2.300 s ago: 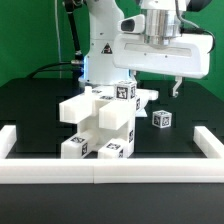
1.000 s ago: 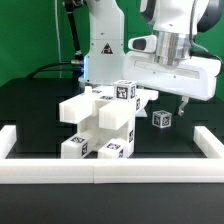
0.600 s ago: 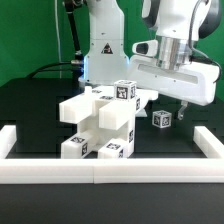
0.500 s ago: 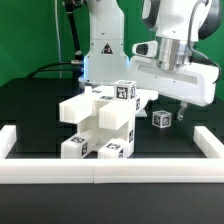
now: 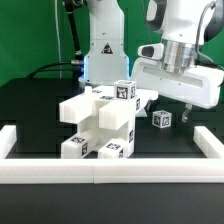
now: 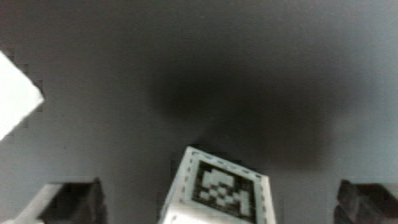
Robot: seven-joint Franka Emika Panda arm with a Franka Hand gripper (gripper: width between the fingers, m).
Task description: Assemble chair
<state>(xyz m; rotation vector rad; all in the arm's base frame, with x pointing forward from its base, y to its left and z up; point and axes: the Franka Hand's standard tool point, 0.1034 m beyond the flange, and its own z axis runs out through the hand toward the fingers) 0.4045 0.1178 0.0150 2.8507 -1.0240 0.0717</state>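
Chair: the half-built chair (image 5: 100, 125) stands in the middle of the black table (image 5: 30, 105), a stack of chunky white blocks with black-and-white tags on its faces, just behind the white rail (image 5: 110, 170) that runs along the front edge.
Loose part: a small white tagged block (image 5: 160, 119) sits on the table toward the exterior view's right of the stack, near it but apart from it; the wrist view shows the same block (image 6: 219, 188) upright, tag toward the camera.
Gripper: the gripper (image 5: 181, 112) hangs above and a little to the exterior view's right of the loose block, not touching it.
Jaws: parted wide, with both fingertips (image 6: 66, 200) showing at the edges of the wrist view and the block standing free between them; nothing is held.
Weight: the parts look like hollow or light plastic, so the load on the arm should be small.
Stiffness: rigid, by the look of the square edges; no give expected under the fingers, and no risk of crushing.
Surface: smooth and likely slippery, so a firm squeeze on two flat opposite sides seems wise.
Where to grip: across the block's side faces, about mid-height, fingers square to them; a hold on a corner would probably let it twist.
Risk: the stack is close by, and a sideways nudge could topple it.
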